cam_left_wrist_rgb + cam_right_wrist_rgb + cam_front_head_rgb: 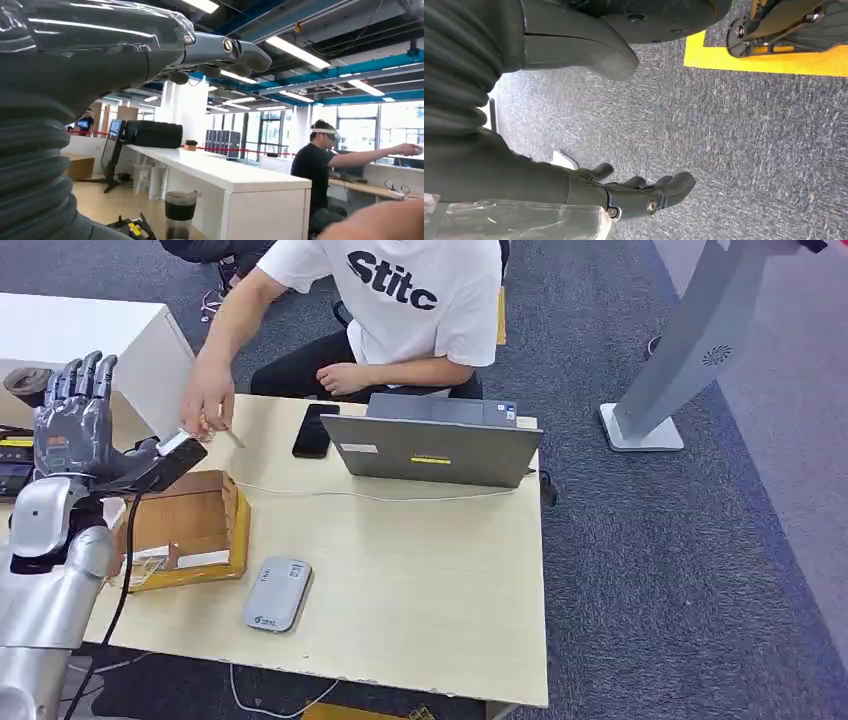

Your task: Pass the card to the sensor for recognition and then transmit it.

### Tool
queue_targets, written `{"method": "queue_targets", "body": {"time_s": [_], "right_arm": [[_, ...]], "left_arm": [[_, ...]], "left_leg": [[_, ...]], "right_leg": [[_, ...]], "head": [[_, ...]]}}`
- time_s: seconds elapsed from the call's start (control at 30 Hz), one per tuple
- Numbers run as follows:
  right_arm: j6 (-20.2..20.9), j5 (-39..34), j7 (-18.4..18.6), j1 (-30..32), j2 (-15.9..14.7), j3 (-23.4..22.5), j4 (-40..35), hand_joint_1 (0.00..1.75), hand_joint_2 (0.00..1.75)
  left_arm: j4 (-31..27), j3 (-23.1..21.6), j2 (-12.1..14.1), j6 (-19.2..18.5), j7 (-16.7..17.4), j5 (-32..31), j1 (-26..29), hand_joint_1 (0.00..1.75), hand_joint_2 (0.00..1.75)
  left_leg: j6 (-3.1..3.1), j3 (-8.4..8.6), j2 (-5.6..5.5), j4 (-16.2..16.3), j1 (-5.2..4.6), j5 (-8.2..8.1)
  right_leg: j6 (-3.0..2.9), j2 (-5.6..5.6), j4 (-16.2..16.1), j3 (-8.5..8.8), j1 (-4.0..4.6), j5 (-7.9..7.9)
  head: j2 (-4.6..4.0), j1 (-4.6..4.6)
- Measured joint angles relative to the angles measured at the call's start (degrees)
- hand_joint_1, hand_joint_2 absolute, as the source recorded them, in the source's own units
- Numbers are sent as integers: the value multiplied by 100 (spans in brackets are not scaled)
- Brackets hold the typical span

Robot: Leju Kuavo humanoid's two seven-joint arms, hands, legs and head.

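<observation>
My left hand (78,420) is raised over the table's left end, fingers straight up and apart, thumb stretched out sideways. A seated person's hand (207,400) is beside that thumb, and has a small thin thing in its fingers. In the left wrist view my left hand's fingers (235,50) are stretched out with nothing between them. The grey card sensor (277,592) lies flat on the table near the front edge. My right hand (639,192) hangs over grey carpet, fingers loosely apart and holding nothing.
An open cardboard box (190,525) sits under my left hand. A grey laptop (430,448), a black phone (312,430) and a white cable (380,496) lie on the wooden table (420,570). A white kiosk stand (690,340) is on the carpet to the right.
</observation>
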Motion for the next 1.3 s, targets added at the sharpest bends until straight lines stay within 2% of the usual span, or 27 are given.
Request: {"method": "queue_targets", "body": {"time_s": [0.2,0.27,0.3,0.37,0.43,0.5,0.63,0.93,1.3], "right_arm": [[-7,2,0,-2,0,-2,0,0,175],[-22,-15,0,-1,0,-18,0,0,175],[-46,-26,-2,-2,2,-39,0,0,175],[-57,-26,-20,24,15,-76,0,0,175],[-57,-24,-37,61,17,-118,0,0,175],[-57,-22,-52,80,15,-155,2,0,175],[-59,-17,-66,58,15,-190,2,0,175],[-57,-15,-57,50,17,-199,2,0,175],[-59,-17,-63,48,17,-284,0,0,175]], "left_arm": [[28,0,-42,83,41,-113,23,0,175],[0,15,-37,320,123,-89,173,0,175],[-156,94,-20,624,168,11,461,0,175],[-878,539,-13,1361,-138,495,1542,0,175],[-1380,1028,-111,1617,-646,845,2355,0,175],[-1702,1372,-233,1578,-979,877,2814,0,175],[-2089,1777,-389,1388,-1028,706,3186,0,175],[-2326,1871,-535,1355,-986,505,3244,0,175],[-2448,1936,-608,1445,-916,634,3494,0,175]], "left_leg": [[0,-1,0,0,0,0],[0,2,1,-2,0,-1],[1,0,10,-11,-2,-3],[-15,48,84,-17,-19,-44],[-6,55,94,-14,-17,-50],[-6,37,39,-13,-15,-49],[-11,30,-2,-13,-15,-41],[-18,35,-13,-13,-14,-27],[-19,32,-13,-14,-14,-28]], "right_leg": [[0,0,0,3,0,0],[0,2,3,10,-1,0],[-1,16,11,26,-10,-2],[-12,94,8,27,-15,-14],[-14,102,2,18,-11,-28],[-12,44,0,18,-6,-39],[-11,1,-1,28,-5,-41],[-15,-11,3,37,-5,-36],[-15,-12,4,36,-5,-36]], "head": [[0,0],[0,4],[0,2],[0,7],[0,-15],[0,-4],[0,-2],[0,-4],[0,-4]]}}
